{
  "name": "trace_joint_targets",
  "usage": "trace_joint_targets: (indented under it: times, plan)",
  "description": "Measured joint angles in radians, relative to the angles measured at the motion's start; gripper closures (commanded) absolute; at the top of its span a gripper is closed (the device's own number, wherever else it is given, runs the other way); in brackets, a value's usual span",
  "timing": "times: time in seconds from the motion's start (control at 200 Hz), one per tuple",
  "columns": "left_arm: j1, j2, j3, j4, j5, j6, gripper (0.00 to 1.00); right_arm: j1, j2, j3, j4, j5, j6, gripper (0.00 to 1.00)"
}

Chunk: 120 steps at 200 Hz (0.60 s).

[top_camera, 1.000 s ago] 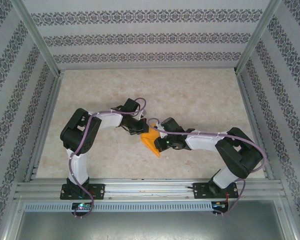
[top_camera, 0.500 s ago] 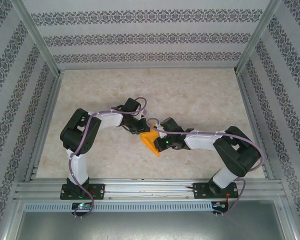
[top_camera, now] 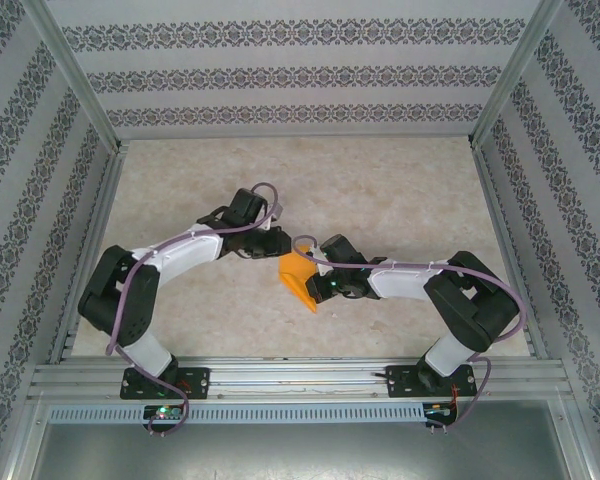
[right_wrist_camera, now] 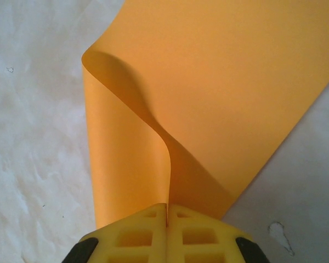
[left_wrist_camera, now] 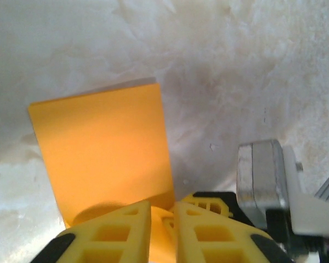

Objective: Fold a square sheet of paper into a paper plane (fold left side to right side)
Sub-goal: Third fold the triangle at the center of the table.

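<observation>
1. Silver aluminium rail frame (top_camera: 300, 375), nearest edge of the table. It carries both arm bases, the left arm's on the left.

2. Right gripper (right_wrist_camera: 167, 207), yellow two-finger pincer. The fingers are pressed together with no gap, clamped on a border of item 3. In the top view it sits at the paper's right side, low over the table.

3. Thin bright orange paper sheet (right_wrist_camera: 219, 82), plain.
   - It is near the middle of the table, between the two grippers.
   - Most of it lies flat on the surface.
   - In the right wrist view, the pinched border rises from the closed fingers as a smooth bowed flap. The flap curls over the flat part, with a rounded loop along the left side.
   - No sharp crease is visible there.
   - In the left wrist view, the flat part reaches away from the fingers as a tidy rectangle with one straight far edge.

4. Left gripper (left_wrist_camera: 163, 205), yellow two-finger pincer.
   - The fingers are parted by a narrow gap.
   - Orange paper shows in and just beyond that gap, at the sheet's near border in this view.
   - Whether the pads touch the sheet cannot be told.
   - In the top view it stands at the paper's far-left corner.

5. Pale marbled beige table top (top_camera: 380, 190). It spreads beyond both arms.

6. White wall panels with dark floral stripes (top_camera: 300, 75), at the back and both sides, held by metal posts.
</observation>
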Motion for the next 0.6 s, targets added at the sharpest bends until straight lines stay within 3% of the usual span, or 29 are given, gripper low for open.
trace_joint_targets:
  times: [0.29,0.6]
  plan:
    - [-0.003,-0.023,-0.223,0.152,0.096,-0.063,0.88,0.000,0.007,0.000,0.012,-0.013,0.000,1.00]
    - [-0.036,0.003,-0.229,0.269,0.145,-0.108,0.89,0.000,0.018,0.007,0.017,-0.022,0.000,1.00]
